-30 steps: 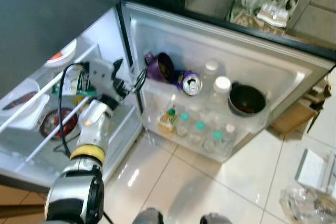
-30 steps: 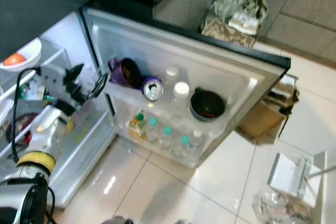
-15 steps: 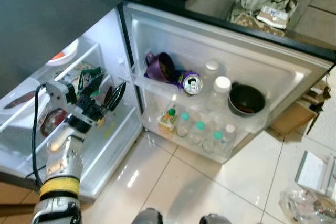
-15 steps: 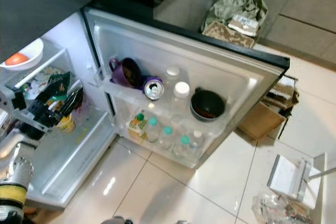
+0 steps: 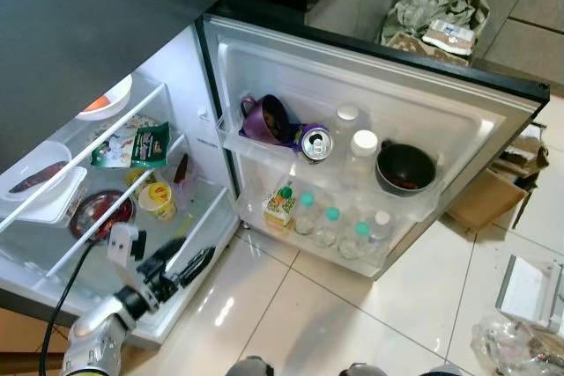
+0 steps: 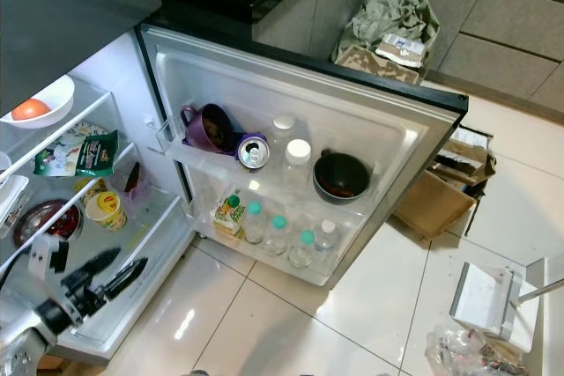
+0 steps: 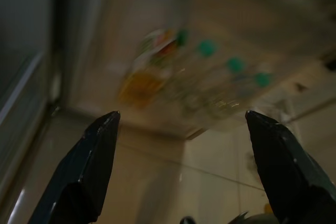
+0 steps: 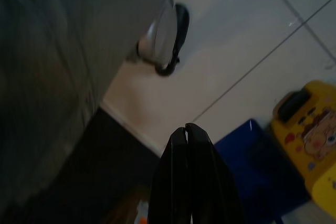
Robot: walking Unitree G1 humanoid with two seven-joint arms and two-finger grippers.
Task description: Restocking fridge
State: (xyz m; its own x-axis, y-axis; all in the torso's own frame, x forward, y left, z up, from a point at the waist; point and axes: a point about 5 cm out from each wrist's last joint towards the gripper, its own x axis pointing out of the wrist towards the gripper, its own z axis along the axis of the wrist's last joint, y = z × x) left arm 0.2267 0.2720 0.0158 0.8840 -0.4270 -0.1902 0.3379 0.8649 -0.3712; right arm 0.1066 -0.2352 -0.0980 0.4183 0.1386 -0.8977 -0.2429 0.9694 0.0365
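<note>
- Fridge: in your left eye view it stands open, its door swung wide. The door shelf carries a purple mug, a can and a dark bowl; bottles fill the bin below.
- In your right eye view, the left tool hangs low before the fridge's bottom edge, empty and touching nothing. A green packet lies on a shelf and a yellow cup stands below it.
- In your left wrist view, both fingers are spread wide, the bottles blurred beyond them.
- In your right wrist view, the right tool is idle, fingers pressed together.
- Judged step: between placements. The next move probably calls for fetching another item.
</note>
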